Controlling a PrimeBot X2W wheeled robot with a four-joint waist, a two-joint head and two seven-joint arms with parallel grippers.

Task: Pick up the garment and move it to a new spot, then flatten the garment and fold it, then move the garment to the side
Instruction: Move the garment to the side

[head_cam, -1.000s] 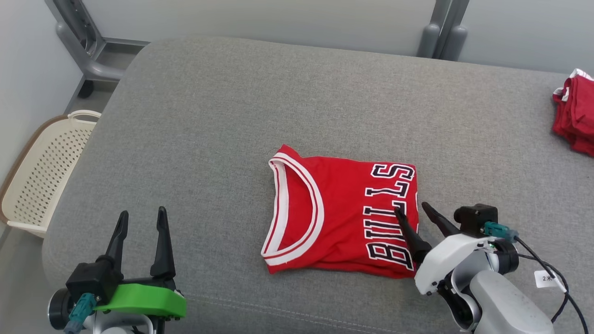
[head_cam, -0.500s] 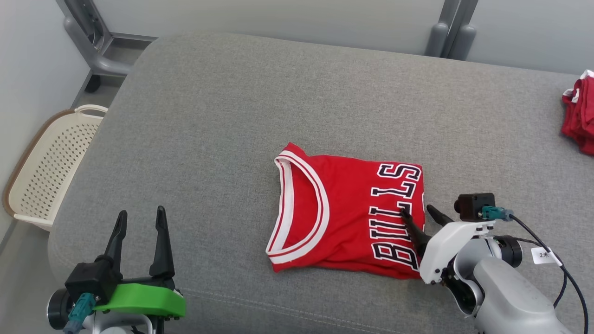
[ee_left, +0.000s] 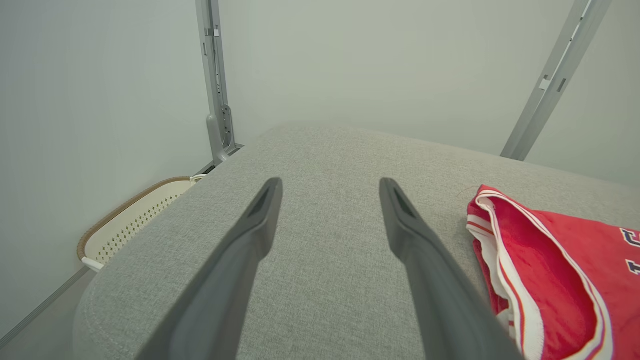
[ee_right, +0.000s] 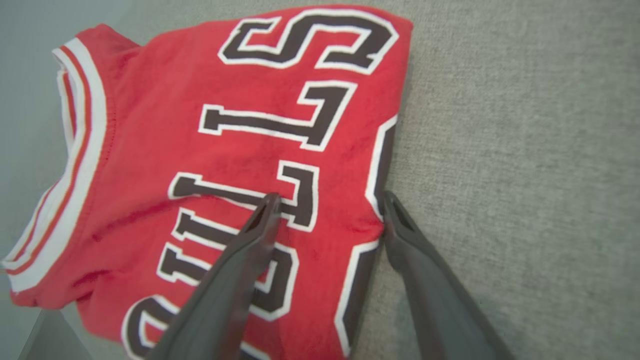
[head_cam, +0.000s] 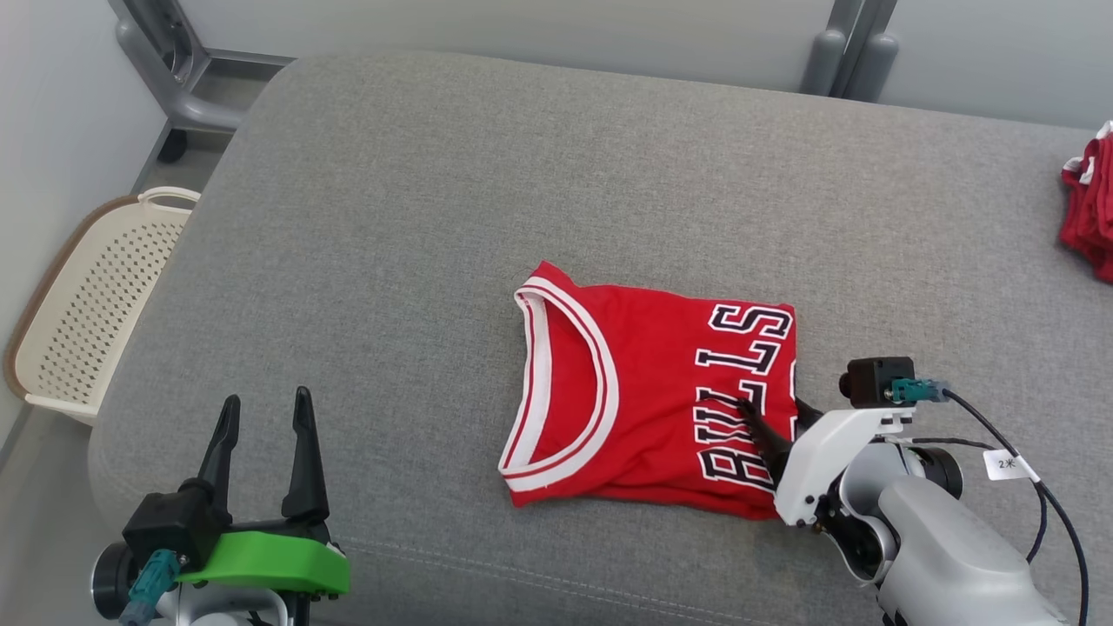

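Okay, fold looks done, so I read this as the move-aside step. My left gripper [head_cam: 266, 397] sits nearest me, fingers wide, nothing in them. Right gripper [ee_right: 331, 196] is spread wide too, straddling the right edge of the jersey [head_cam: 643, 391] mid-way up the grey cushion [head_cam: 435, 191]: one finger on the lettering, one at the fold, clearer from the right wrist than the head. Next: pinch all layers, or it unfolds. Far right, another red pile [head_cam: 1091, 200].
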